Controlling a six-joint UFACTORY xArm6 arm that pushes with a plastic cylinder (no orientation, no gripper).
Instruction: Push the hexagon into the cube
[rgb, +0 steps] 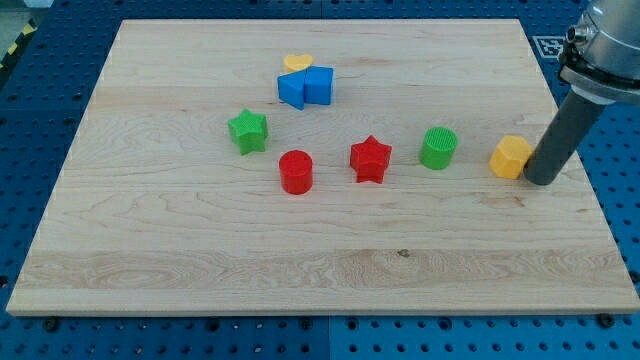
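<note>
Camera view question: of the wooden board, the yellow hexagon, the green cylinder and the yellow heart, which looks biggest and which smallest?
1. Wooden board, by far.
2. Yellow hexagon and green cylinder: look alike, so no ranking.
3. Yellow heart: smallest, though partly hidden behind the blue blocks and farther up the view.

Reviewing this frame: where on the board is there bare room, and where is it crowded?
Bare: the whole strip below the red cylinder and red star, and left of the green star. Crowded: the yellow heart against two blue blocks; my tip beside the yellow hexagon.
</note>
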